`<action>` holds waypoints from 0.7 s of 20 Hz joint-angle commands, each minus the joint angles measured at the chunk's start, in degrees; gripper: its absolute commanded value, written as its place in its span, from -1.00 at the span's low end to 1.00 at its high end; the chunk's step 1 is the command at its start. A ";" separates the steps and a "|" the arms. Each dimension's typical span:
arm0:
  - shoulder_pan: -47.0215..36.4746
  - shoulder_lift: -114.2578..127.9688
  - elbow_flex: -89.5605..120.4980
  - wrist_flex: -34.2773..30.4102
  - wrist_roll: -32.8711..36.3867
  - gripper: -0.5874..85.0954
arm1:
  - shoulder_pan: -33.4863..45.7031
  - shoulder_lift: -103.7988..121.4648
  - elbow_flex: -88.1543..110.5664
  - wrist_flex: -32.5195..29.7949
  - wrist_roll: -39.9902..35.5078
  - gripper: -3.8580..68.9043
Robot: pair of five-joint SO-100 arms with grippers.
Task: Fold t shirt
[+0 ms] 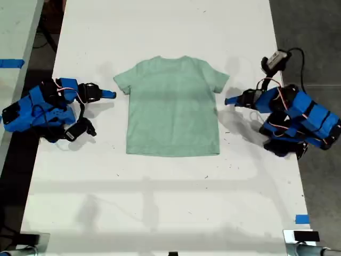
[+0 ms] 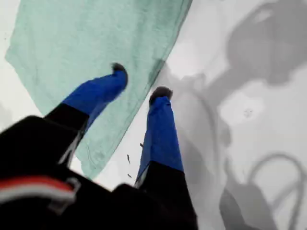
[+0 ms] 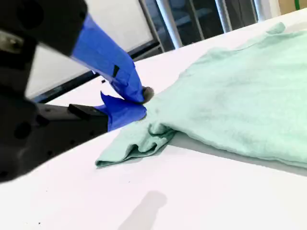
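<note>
The pale mint-green t shirt (image 1: 173, 109) lies flat and face up in the middle of the white table, neck towards the far edge. My first gripper (image 1: 111, 95), at the exterior view's right, is open. In the first wrist view it (image 2: 139, 80) straddles the sleeve's edge, one finger over the t shirt (image 2: 96, 33) and the other over bare table. My second gripper (image 1: 228, 100), at the exterior view's left, sits low with its jaws together. Its tips (image 3: 143, 101) hover beside the bunched sleeve (image 3: 134, 143) of the t shirt (image 3: 240, 96). No cloth is pinched.
The white table (image 1: 160, 213) reaches well past the shirt towards the near edge. A blue tape mark (image 1: 301, 219) sits at the exterior view's lower right. A second table with blue tape (image 1: 10, 63) stands across a dark gap at the exterior view's left. A camera module with cable (image 1: 274, 60) rises from the first arm.
</note>
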 commanded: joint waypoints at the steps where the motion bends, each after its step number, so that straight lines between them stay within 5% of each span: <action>1: 0.53 0.35 2.20 0.00 0.26 -0.99 | 6.94 -31.64 -32.52 6.77 -8.79 0.16; 6: 0.62 0.35 2.20 0.00 0.26 -0.99 | 27.77 -56.87 -53.26 8.88 -20.65 -0.02; 14: 0.79 0.35 2.20 0.00 0.26 -0.99 | 25.66 -86.31 -59.15 -5.36 -22.32 -0.16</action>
